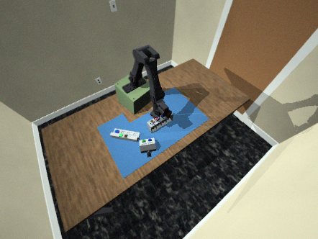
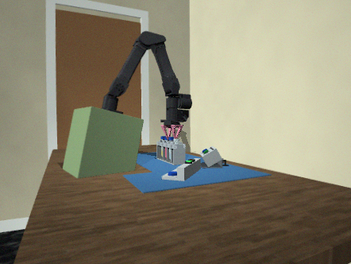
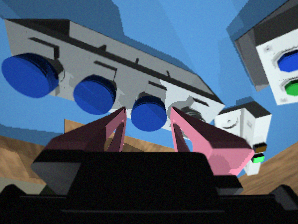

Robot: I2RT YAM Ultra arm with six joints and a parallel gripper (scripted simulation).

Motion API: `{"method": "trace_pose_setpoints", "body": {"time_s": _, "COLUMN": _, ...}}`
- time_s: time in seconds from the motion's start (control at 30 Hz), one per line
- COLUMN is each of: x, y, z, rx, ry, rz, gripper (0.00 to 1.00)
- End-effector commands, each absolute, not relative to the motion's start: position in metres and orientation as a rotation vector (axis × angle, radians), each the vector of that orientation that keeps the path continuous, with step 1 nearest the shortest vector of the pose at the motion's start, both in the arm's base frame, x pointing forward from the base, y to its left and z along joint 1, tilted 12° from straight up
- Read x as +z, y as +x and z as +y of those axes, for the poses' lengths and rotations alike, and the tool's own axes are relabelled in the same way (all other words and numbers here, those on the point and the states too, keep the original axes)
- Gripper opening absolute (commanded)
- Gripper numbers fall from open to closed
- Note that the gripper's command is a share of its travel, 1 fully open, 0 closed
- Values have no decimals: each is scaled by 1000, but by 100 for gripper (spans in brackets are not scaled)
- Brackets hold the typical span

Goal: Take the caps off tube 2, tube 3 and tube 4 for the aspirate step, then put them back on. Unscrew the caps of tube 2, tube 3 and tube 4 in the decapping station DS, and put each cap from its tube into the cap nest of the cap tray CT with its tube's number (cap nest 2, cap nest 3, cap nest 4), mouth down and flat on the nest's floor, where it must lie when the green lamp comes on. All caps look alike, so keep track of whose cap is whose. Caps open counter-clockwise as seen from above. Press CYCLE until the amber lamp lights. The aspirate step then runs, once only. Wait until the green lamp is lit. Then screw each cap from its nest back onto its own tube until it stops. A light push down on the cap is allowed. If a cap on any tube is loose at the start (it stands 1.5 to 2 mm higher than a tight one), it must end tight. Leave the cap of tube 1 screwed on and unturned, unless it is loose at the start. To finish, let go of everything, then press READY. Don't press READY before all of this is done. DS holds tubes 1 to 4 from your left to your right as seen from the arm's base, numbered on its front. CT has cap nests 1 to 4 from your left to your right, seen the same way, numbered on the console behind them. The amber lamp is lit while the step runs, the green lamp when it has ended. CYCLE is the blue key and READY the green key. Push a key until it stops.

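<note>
I see the black jointed arm [image 2: 159, 60] bent over the grey decapping station block [image 3: 130, 70] on the blue mat [image 1: 122, 158]. My gripper [image 3: 148, 111] hangs just above the block, pink fingers about half open, straddling one round blue screw cap [image 3: 148, 113]; whether they touch it I cannot tell. Three blue caps visible on tubes; the fourth position is partly hidden by the finger.
</note>
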State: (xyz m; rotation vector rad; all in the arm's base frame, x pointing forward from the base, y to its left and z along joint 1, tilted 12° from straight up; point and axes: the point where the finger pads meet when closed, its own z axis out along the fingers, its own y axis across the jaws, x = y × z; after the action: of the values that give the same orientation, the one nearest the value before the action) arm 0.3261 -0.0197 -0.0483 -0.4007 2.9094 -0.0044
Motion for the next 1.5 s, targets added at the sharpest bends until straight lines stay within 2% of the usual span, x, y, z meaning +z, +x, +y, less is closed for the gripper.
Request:
{"method": "trace_pose_setpoints", "body": {"time_s": 0.0, "x": -43, "y": 331, "z": -20, "rx": -16, "ry": -454, "rz": 2884, "gripper": 0}}
{"method": "trace_pose_setpoints", "body": {"time_s": 0.47, "x": -43, "y": 331, "z": -20, "rx": -16, "ry": -454, "rz": 2884, "gripper": 0}}
{"method": "trace_pose_setpoints", "body": {"time_s": 1.3, "x": -45, "y": 332, "z": -20, "rx": 107, "ry": 660, "rz": 2855, "gripper": 0}}
{"method": "trace_pose_setpoints", "body": {"time_s": 1.47, "x": -45, "y": 332, "z": -20, "rx": 110, "ry": 686, "rz": 2849, "gripper": 0}}
